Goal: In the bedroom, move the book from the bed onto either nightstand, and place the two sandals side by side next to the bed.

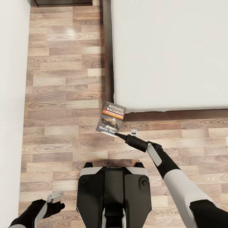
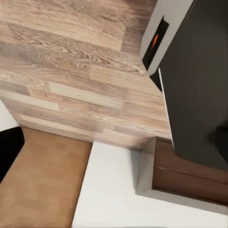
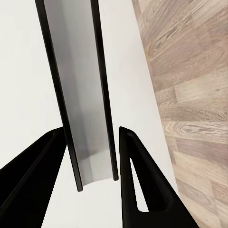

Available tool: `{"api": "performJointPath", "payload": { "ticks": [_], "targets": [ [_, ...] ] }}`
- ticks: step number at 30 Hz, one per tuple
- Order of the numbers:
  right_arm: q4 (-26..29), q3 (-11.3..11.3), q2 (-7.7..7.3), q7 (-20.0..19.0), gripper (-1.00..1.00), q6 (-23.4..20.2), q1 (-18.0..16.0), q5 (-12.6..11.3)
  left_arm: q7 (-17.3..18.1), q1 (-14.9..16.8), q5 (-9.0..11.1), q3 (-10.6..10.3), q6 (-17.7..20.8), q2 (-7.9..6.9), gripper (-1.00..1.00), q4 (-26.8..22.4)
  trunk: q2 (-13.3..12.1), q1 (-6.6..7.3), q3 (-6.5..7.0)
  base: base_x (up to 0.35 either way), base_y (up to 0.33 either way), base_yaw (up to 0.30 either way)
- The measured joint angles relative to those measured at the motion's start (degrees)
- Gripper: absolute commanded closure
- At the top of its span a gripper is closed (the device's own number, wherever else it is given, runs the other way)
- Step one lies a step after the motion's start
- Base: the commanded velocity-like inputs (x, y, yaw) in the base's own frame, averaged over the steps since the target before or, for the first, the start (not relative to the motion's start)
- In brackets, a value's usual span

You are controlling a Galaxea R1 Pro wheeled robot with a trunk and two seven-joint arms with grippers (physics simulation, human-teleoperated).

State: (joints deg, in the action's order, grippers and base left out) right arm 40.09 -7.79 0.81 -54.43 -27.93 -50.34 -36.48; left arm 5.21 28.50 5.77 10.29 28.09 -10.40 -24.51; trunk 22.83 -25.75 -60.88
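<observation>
Right gripper (image 3: pixel 92 156) pinching book (image 1: pixel 111 118) by its lower edge, held clear of bed (image 1: pixel 171 53), above plank floor (image 1: pixel 63 95) just off mattress corner. Left gripper (image 1: pixel 54 197) low beside base, apparently spread, empty. Transfer step under way; next, probably carry toward dark nightstand (image 1: pixel 63 2) far along bedside, set down flat.

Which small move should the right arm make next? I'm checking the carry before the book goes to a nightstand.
Probably keep the grip and carry on toward a nightstand. The right gripper has its fingers on either side of the book, which sits off the bed, over the floor.
</observation>
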Motion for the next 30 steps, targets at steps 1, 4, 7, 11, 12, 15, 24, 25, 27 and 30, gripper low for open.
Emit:
{"api": "performJointPath", "payload": {
  "ticks": [1, 4, 7, 11, 12, 15, 24, 25, 27, 30],
  "targets": [
    [0.00, 0.00, 0.00, 0.00, 1.00, 0.13, 0.00, 0.01, -0.47, 0.00, 0.04, -0.02, -0.12, 0.00, -1.00, 0.47, 0.00, 0.00, 0.04, 0.000, 0.000, 0.000],
    [0.01, -0.06, 0.00, -0.02, 1.00, 1.52, 0.00, 0.43, -1.66, 0.02, 0.11, -0.06, -0.59, 0.01, -1.00, 1.40, 0.00, 0.00, 0.22, 0.000, 0.000, 0.000],
    [0.01, -0.13, 0.00, -0.13, 1.00, 3.15, 0.00, 0.83, -2.76, 0.05, 0.16, -0.09, -1.26, -0.02, -1.00, 1.92, 0.00, 0.00, 0.44, 0.000, 0.000, 0.000],
    [0.01, -0.22, 0.00, -0.15, 1.00, 4.03, 0.00, 1.07, -3.71, 0.06, 0.15, -0.14, -2.36, -0.06, -1.00, 2.29, 0.00, 0.00, 0.76, 0.000, 0.000, 0.000],
    [0.01, -0.26, 0.00, -0.13, 1.00, 4.22, 0.00, 1.12, -3.96, 0.05, 0.16, -0.14, -2.84, -0.05, -1.00, 2.37, 0.00, 0.00, 0.85, 0.000, 0.000, 0.000],
    [-0.03, -0.37, 0.05, -0.10, 1.00, 4.62, -0.01, 1.25, -4.43, 0.06, 0.07, -0.11, -4.31, -0.02, -1.00, 2.59, 0.00, 0.00, 1.11, 0.000, 0.000, 0.000],
    [-0.05, -0.98, 0.02, -0.09, 1.00, 4.97, 0.00, 1.31, -5.34, 0.08, -0.08, -0.13, -6.12, -0.04, -1.00, 2.78, 0.00, 0.00, 1.91, 0.000, 0.000, 0.000],
    [-0.04, -1.00, 0.02, -0.09, 1.00, 4.98, 0.00, 1.30, -5.47, 0.08, -0.08, -0.14, -6.28, -0.08, -1.00, 2.79, 0.00, 0.00, 2.00, 0.000, 0.000, 0.000],
    [-0.03, -1.02, 0.01, -0.08, 1.00, 5.00, 0.00, 1.31, -5.79, 0.08, -0.10, -0.14, -6.76, -0.22, -1.00, 2.80, 0.00, 0.00, 2.18, 0.000, 0.000, 0.000],
    [-0.01, -1.10, 0.01, -0.08, 1.00, 5.02, 0.00, 1.31, -6.79, 0.05, -0.12, -0.14, -7.73, -0.41, -1.00, 2.82, 0.00, 0.00, 2.44, 0.000, 0.000, 0.000]
  ]
}}
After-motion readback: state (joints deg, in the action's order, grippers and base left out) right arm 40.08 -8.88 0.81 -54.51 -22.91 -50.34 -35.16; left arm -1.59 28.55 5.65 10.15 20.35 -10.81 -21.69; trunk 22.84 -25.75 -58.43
